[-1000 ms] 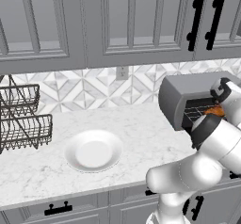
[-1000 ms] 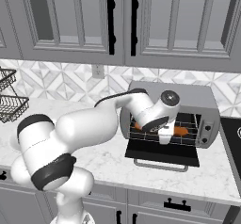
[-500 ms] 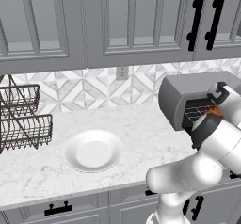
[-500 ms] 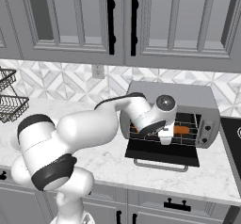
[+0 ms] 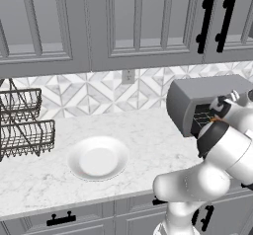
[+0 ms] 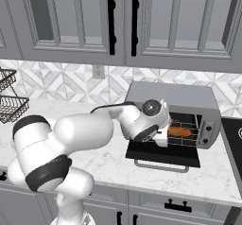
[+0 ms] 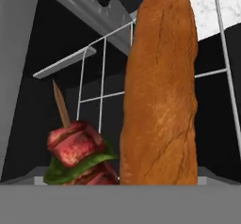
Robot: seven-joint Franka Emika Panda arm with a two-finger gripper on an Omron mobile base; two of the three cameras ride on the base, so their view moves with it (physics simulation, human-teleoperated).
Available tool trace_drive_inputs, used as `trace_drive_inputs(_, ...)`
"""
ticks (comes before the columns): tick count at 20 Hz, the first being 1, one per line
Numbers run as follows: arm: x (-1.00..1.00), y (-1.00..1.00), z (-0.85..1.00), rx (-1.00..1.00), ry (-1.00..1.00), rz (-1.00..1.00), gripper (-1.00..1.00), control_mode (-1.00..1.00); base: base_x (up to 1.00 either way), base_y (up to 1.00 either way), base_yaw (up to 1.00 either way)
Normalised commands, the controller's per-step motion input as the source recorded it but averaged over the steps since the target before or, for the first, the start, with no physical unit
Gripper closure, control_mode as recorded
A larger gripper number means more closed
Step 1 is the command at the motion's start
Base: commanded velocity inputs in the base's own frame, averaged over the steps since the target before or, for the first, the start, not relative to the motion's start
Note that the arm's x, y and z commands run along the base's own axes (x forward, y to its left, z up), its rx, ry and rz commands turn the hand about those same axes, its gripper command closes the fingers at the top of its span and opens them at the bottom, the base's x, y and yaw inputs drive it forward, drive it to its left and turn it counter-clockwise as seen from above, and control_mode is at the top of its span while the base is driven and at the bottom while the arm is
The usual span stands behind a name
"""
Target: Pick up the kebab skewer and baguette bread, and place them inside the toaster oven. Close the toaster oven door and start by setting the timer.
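Baguette bread (image 7: 160,91) beside kebab skewer (image 7: 77,150) on wire rack (image 7: 101,70).

You are looking at a white marble counter (image 5: 148,130). The toaster oven (image 6: 172,108) is sitting on it, with its door (image 6: 163,154) lying open over the counter. To the left of the oven, well apart, a white plate (image 5: 98,157) is resting. Further left, a wire rack (image 5: 22,125) is standing on the counter.

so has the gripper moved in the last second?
Yes. In the right base view the hand has drawn leftward, out of the oven mouth toward the open door. The baguette lies on the rack.
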Motion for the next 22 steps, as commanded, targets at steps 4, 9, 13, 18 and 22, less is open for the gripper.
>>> trace_drive_inputs(4,-0.01,0.00,-0.50,-0.28,-0.19,0.00,-1.00,-1.00,0.00,0.00,0.00)
trace_drive_inputs(9,-0.19,-0.07,-0.54,-0.25,-0.15,0.03,-1.00,-1.00,0.00,0.00,0.00)
trace_drive_inputs(13,-0.93,-0.25,-0.04,-0.08,0.03,0.19,-1.00,-1.00,0.00,0.00,0.00)
trace_drive_inputs(18,-0.69,0.03,0.12,-0.03,0.18,0.45,-1.00,-1.00,0.00,0.00,0.00)
trace_drive_inputs(22,0.04,0.00,0.79,0.18,0.30,0.23,-1.00,-1.00,0.00,0.00,0.00)
